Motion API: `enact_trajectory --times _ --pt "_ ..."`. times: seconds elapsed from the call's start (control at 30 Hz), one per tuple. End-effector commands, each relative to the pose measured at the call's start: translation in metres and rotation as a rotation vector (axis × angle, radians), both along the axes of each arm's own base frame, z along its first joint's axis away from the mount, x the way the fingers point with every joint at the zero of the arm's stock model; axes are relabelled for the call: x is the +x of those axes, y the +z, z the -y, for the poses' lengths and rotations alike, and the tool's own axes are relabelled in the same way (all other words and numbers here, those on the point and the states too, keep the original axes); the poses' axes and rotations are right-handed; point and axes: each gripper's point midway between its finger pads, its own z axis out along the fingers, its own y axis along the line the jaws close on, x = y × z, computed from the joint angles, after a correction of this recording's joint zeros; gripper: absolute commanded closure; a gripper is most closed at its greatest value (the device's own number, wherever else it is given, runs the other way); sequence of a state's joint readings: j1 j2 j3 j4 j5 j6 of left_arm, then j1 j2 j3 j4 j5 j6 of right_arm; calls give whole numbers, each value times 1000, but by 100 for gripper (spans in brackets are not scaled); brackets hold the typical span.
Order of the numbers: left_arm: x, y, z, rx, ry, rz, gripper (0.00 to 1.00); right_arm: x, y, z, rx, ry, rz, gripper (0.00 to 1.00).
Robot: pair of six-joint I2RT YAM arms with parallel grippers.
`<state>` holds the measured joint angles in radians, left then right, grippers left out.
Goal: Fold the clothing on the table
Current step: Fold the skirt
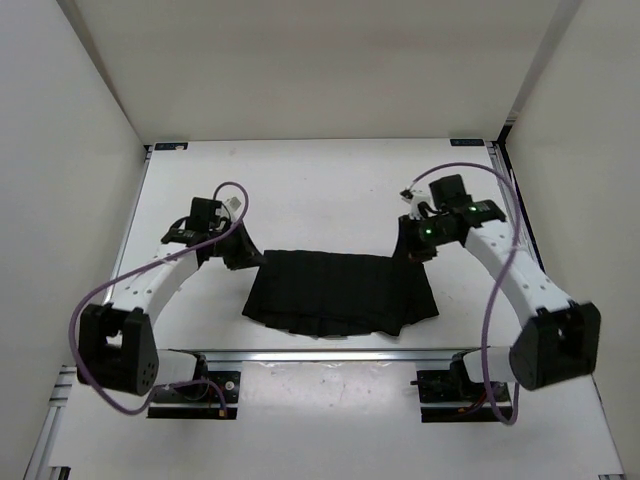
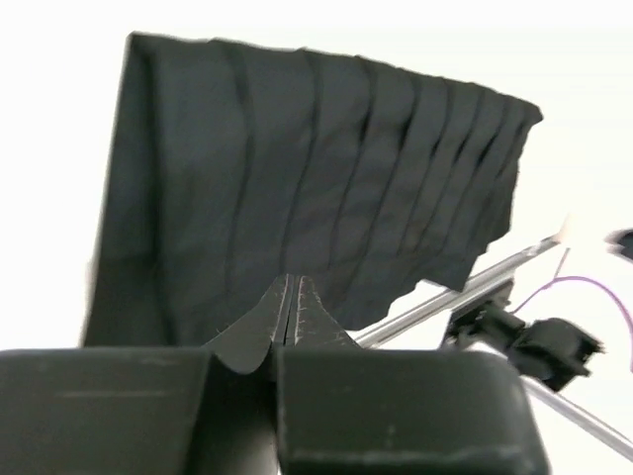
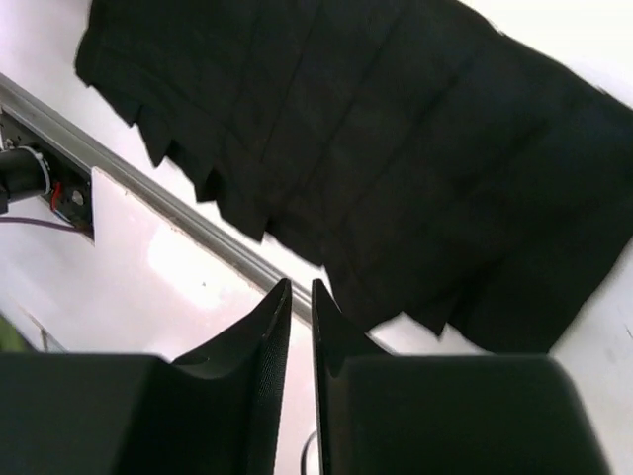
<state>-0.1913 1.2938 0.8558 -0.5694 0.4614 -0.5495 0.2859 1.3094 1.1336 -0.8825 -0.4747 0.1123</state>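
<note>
White walls close in the table (image 1: 320, 190), and in the top view the clothing (image 1: 340, 293) lies flat and spread near its front edge, just behind the aluminium rail (image 1: 330, 355). The left gripper (image 1: 240, 252) sits at the garment's far left corner and the right gripper (image 1: 410, 245) at its far right corner. The step in hand looks like taking both far corners for a first fold toward the rail.

From the left wrist, the jaws are pressed together with their tips over the pleated fabric's edge. Whether any cloth is pinched between them I cannot tell.

From the right wrist, the jaws stand a narrow slit apart with nothing between them. The black pleats lie just beyond the tips and bare table lies below.

The next move probably calls for a sure pinch on each corner, then an even lift and carry so the pleats stay aligned.
</note>
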Motion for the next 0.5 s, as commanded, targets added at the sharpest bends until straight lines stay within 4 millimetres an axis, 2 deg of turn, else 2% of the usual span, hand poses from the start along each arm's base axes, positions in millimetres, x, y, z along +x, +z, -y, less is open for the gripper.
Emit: enact_trajectory --times 0.0,0.07,0.1,0.2,0.27,0.3,0.33,0.4,0.47 --pt "39 27 32 -157 -51 126 96 26 -23 -27 12 15 -31 81" --pt "49 17 43 -190 -53 108 93 41 -30 -33 -9 -19 -19 78" --pt "56 11 46 -197 -47 101 87 45 -33 -35 0 -38 -31 78" --pt "66 -5 52 -191 -28 80 95 56 -41 -34 15 -87 -41 79" --pt "67 -34 51 -136 -15 22 100 60 -46 -29 5 -122 -59 81" --pt "67 -51 47 -66 -5 -7 100 59 -47 -25 -4 -132 -68 82" --pt "66 -57 46 -29 -5 -24 100 57 -47 -21 -12 -139 -74 83" --pt "61 -84 31 121 7 -85 100 56 -47 -15 -38 -158 -64 82" --pt "63 -95 16 222 35 -91 100 57 -45 -5 -50 -189 -48 79"
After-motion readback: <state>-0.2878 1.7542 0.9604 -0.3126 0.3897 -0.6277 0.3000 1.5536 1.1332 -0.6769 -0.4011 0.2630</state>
